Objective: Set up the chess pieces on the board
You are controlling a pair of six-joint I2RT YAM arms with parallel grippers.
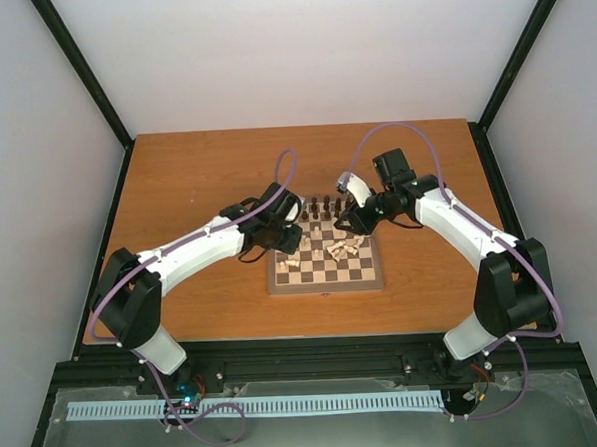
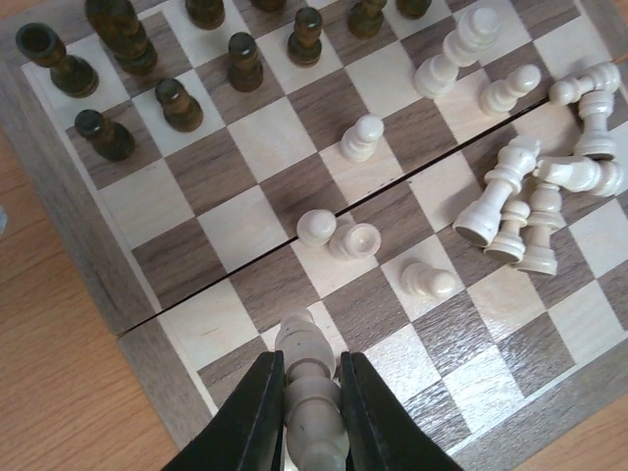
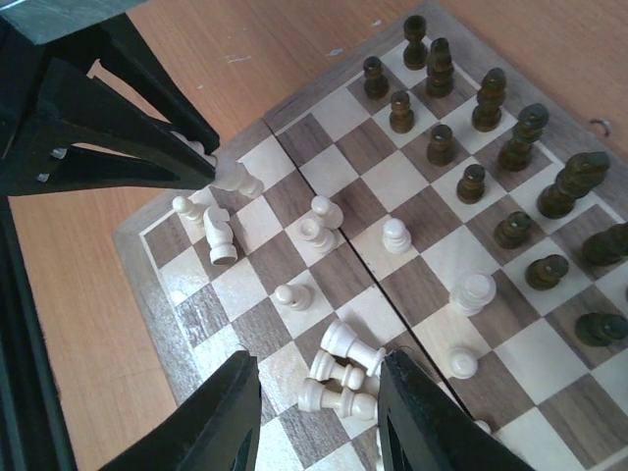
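Observation:
The board (image 1: 327, 286) lies at the table's middle. Dark brown pieces (image 2: 177, 103) stand in two rows along its far side and also show in the right wrist view (image 3: 471, 182). My left gripper (image 2: 312, 361) is shut on a cream piece (image 2: 309, 388) and holds it over the board's left side. My right gripper (image 3: 319, 365) is open above a heap of fallen cream pieces (image 3: 343, 378). That heap also shows in the left wrist view (image 2: 530, 196). A few cream pawns (image 2: 361, 137) stand or lie near the board's centre.
The left gripper's black fingers (image 3: 147, 147) reach over the board's edge in the right wrist view. The board's brown border (image 2: 69, 226) meets the orange-brown table (image 1: 196, 169). Black frame posts stand at the table's sides.

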